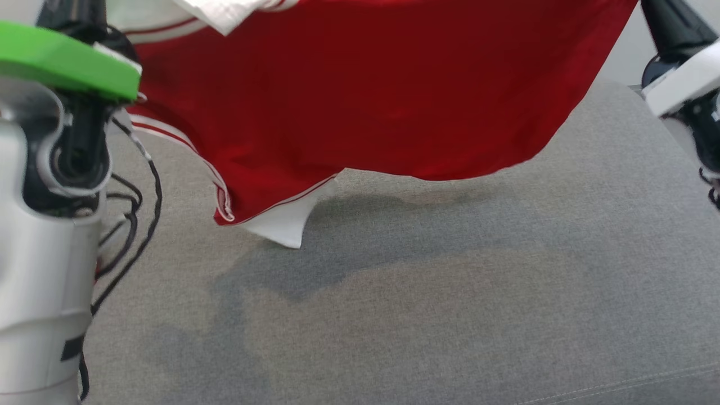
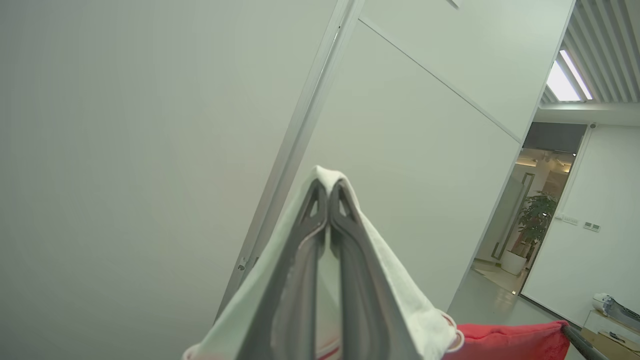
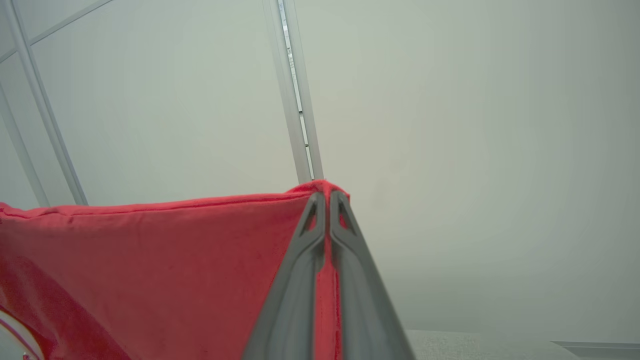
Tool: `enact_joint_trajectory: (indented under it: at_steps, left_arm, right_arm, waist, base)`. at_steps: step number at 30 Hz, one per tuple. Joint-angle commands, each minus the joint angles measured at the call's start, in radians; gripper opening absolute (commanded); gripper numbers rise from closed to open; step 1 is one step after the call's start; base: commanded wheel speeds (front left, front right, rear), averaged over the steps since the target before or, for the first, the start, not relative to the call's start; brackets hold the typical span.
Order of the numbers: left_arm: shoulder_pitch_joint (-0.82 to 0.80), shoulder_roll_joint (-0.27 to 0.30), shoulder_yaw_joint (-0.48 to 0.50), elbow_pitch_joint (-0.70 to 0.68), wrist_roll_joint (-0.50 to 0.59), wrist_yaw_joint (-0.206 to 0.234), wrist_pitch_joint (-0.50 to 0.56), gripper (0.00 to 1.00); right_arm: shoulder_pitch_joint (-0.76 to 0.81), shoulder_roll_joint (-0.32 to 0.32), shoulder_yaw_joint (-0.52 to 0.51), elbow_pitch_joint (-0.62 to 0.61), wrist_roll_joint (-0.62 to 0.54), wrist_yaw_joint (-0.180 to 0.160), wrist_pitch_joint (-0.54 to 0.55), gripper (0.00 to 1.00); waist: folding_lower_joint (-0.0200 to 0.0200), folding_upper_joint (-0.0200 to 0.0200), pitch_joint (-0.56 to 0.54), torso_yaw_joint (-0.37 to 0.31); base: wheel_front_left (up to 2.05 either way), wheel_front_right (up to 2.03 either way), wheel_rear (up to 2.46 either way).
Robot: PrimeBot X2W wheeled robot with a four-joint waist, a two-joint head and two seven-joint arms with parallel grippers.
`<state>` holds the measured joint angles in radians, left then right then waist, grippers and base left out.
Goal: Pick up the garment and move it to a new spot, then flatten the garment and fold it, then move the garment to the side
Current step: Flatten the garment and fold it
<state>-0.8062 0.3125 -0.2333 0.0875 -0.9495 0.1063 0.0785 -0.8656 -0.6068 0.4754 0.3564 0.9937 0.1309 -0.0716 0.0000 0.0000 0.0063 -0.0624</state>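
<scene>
- Holding the garment (image 1: 365, 95) clear of the grey cushion (image 1: 450, 315) with both arms. It hangs below and between the two grippers like a sheet on a line.
- left gripper (image 2: 327, 189): fingers pressed together, clamped on a white fabric edge that wraps over both tips and drapes down either side of them.
- right gripper (image 3: 327, 197): fingers together too, pinching the red top edge. A fold of red sits in the seam between them and the rest runs off toward the other gripper.
- Key relation — the garment's long axis runs gripper to gripper. The top edge is fairly taut and the body drops straight down from it.
- Lowest point is the white-trimmed corner (image 1: 284, 230), on the left gripper's side and close above the cushion. The shadow under it suggests a gap, but I can't tell for sure.
- Neither arm is nearer and both share the load, so my read is that the next move has to be matched — carry or lower together so the hanging edge lands first.
- Garment material: thin, soft red knit with white panels and narrow red-and-white stripe trim. It looks limp and likely creases easily.
- Cushion material: grey woven upholstery, matte, with a stitched seam near its front. It should grip the cloth a bit during flattening.
- Risk: uneven lowering bunches that low corner.
</scene>
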Motion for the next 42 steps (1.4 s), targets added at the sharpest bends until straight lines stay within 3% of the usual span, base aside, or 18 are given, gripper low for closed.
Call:
enact_joint_trajectory:
  at_steps: [1, 11, 17, 23, 28, 32, 36, 42]
  left_arm:
    - [-0.042, 0.012, 0.000, -0.002, -0.004, 0.005, 0.016, 0.00]
    - [-0.296, 0.014, -0.034, 0.110, -0.007, 0.016, 0.145, 0.00]
    - [-0.355, -0.001, -0.063, 0.242, -0.013, 0.003, 0.192, 0.00]
    - [-0.521, -0.007, -0.116, 0.376, 0.056, -0.025, 0.201, 0.00]
    - [-0.756, -0.012, -0.180, 0.495, 0.192, -0.086, 0.077, 0.00]
    - [-0.932, -0.017, -0.210, 0.594, 0.318, -0.112, -0.161, 0.00]
    - [-1.048, -0.037, -0.213, 0.660, 0.384, -0.154, -0.324, 0.00]
    - [-0.973, -0.056, -0.117, 0.594, 0.401, -0.201, -0.342, 0.00]
  right_arm:
    - [-0.030, -0.012, -0.003, -0.010, 0.004, 0.000, 0.013, 0.00]
    - [-0.221, -0.056, 0.006, 0.047, -0.016, 0.000, 0.121, 0.00]
    - [-0.260, -0.016, 0.060, 0.112, -0.042, 0.000, 0.122, 0.00]
    - [-0.408, 0.048, 0.096, 0.233, -0.135, 0.000, 0.072, 0.00]
    - [-0.630, 0.097, 0.076, 0.382, -0.289, 0.000, -0.070, 0.00]
    - [-0.810, 0.135, 0.006, 0.474, -0.478, 0.000, -0.189, 0.00]
    - [-0.878, 0.163, -0.126, 0.360, -0.669, 0.000, -0.194, 0.00]
    - [-0.784, 0.206, -0.211, 0.255, -0.787, -0.001, -0.195, 0.00]
  waist:
    - [0.0000, 0.0000, -0.011, -0.011]
    - [0.0000, 0.0000, -0.006, -0.012]
    - [0.0000, 0.0000, 0.053, -0.022]
    - [0.0000, 0.0000, 0.226, -0.040]
    - [0.0000, 0.0000, 0.436, -0.045]
    - [0.0000, 0.0000, 0.589, -0.054]
    - [0.0000, 0.0000, 0.720, -0.042]
    - [0.0000, 0.0000, 0.820, -0.014]
  base:
    - [0.00, 0.00, 0.00]
    - [0.00, 0.00, 0.00]
    - [0.00, 0.00, 0.00]
    - [0.00, 0.00, 0.00]
    - [0.00, 0.00, 0.00]
    - [0.00, 0.00, 0.00]
    - [0.00, 0.00, 0.00]
    - [0.00, 0.00, 0.00]
